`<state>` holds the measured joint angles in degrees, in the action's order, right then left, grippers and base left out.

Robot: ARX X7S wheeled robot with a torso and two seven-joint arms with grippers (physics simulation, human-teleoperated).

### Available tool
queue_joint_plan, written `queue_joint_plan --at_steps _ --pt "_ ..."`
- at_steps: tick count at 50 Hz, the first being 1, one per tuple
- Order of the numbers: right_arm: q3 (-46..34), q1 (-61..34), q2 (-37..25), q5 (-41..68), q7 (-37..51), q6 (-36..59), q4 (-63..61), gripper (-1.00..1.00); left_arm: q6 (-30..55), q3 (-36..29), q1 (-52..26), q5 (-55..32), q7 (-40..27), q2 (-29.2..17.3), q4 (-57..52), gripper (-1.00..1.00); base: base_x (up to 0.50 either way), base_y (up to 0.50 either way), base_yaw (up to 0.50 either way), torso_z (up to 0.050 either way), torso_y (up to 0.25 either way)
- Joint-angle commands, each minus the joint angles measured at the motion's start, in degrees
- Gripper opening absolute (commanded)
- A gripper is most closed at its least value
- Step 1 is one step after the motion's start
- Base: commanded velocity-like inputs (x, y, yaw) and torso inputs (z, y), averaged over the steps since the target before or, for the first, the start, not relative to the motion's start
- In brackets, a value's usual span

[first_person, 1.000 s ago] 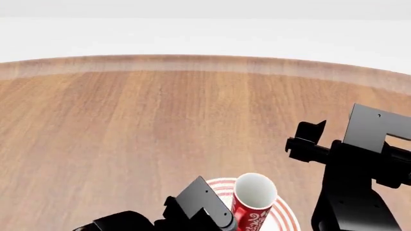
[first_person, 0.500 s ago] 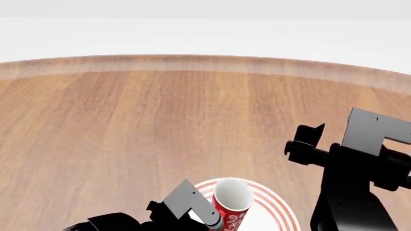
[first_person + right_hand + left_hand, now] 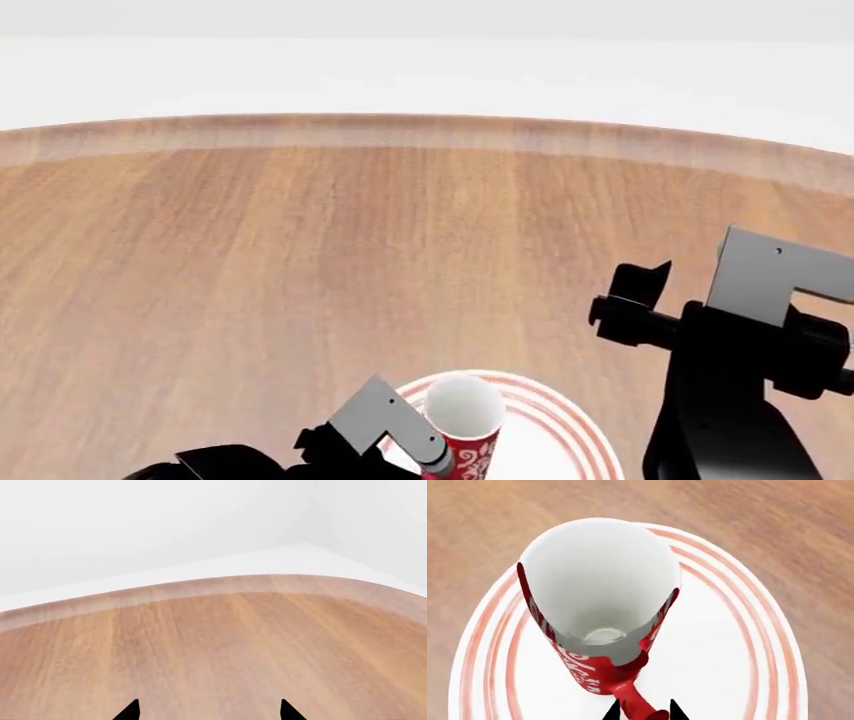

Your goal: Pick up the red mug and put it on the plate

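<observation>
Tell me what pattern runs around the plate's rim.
Concentric red rings on white, circling the plate rim; clearest in the left wrist view.

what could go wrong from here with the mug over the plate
1. The left gripper pinches only the thin handle of the red mug, so the mug could swing or slip.
2. The mug leans toward one side of the plate; released like this, it might tip or land on the ringed rim.
3. Whether the base touches the plate cannot be told, so opening now may drop it.
</observation>
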<state>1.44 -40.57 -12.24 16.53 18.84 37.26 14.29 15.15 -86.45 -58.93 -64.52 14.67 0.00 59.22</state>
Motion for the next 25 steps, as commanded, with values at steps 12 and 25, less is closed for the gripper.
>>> queue_joint_plan --at_steps 12,25 --pt "-0.70 -0.28 0.21 0.12 0.05 -1.20 1.80 1.00 0.85 -1.10 0.30 0.88 0.53 0.00 1.61 1.00 0.00 0.00 0.00 0.000 0.000" --pt "-1.11 -0.61 0.30 0.11 0.13 -1.97 3.23 1.00 -0.47 -1.66 0.98 6.03 2.52 -0.01 1.04 1.00 0.00 0.00 0.00 0.000 0.000"
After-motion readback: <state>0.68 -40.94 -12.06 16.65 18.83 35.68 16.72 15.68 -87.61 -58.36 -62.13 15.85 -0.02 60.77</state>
